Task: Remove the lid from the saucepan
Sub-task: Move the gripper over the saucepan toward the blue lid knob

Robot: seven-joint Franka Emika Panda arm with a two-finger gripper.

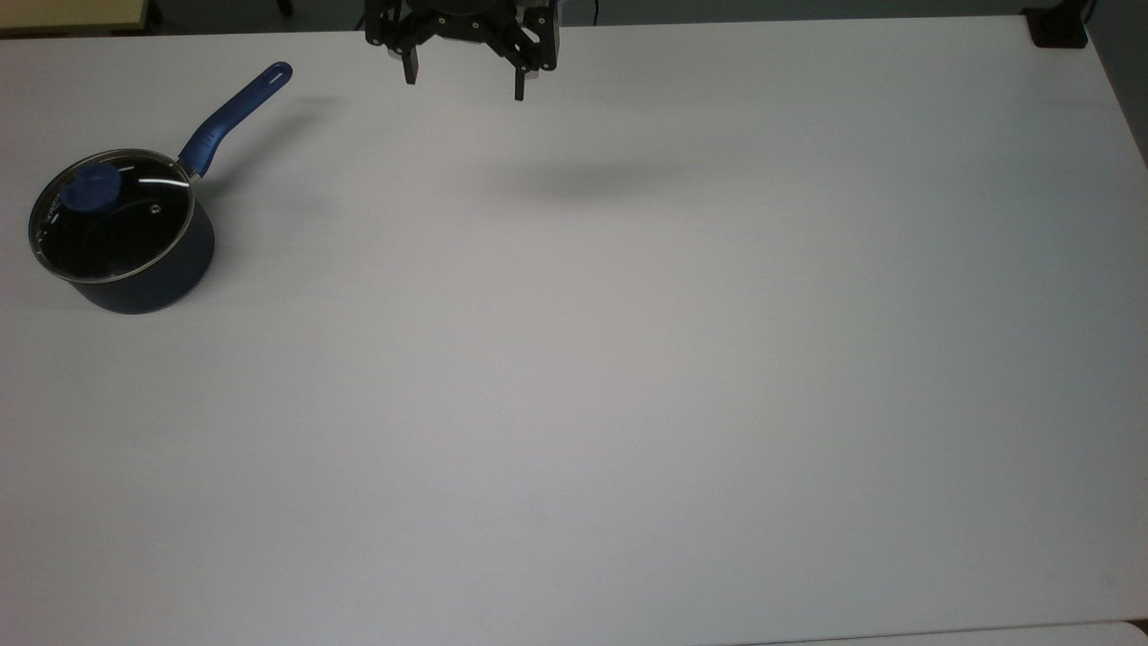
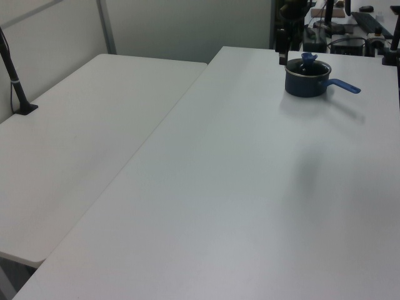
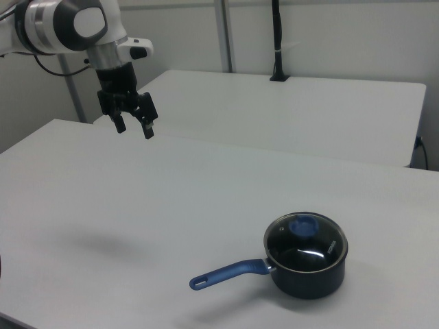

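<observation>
The saucepan (image 1: 152, 274) stands at the top view's left, a dark navy pot whose long blue handle (image 1: 238, 117) points up and to the right. The lid (image 1: 126, 229) sits on it, clear glass with a metal rim and a blue knob (image 1: 91, 187). My gripper (image 1: 465, 79) hangs open and empty at the top edge, well to the right of the pot and above the table. In the right view the gripper (image 3: 134, 127) is high at the left, far from the saucepan (image 3: 312, 277) and its lid (image 3: 306, 241). The left view has the saucepan (image 2: 305, 84) at the far end.
The pot rests on a white table (image 1: 628, 359). A second white table (image 3: 309, 110) adjoins it, with a black post (image 3: 276, 41) clamped at its far edge. A black object (image 1: 1058, 29) sits at the top view's upper right corner.
</observation>
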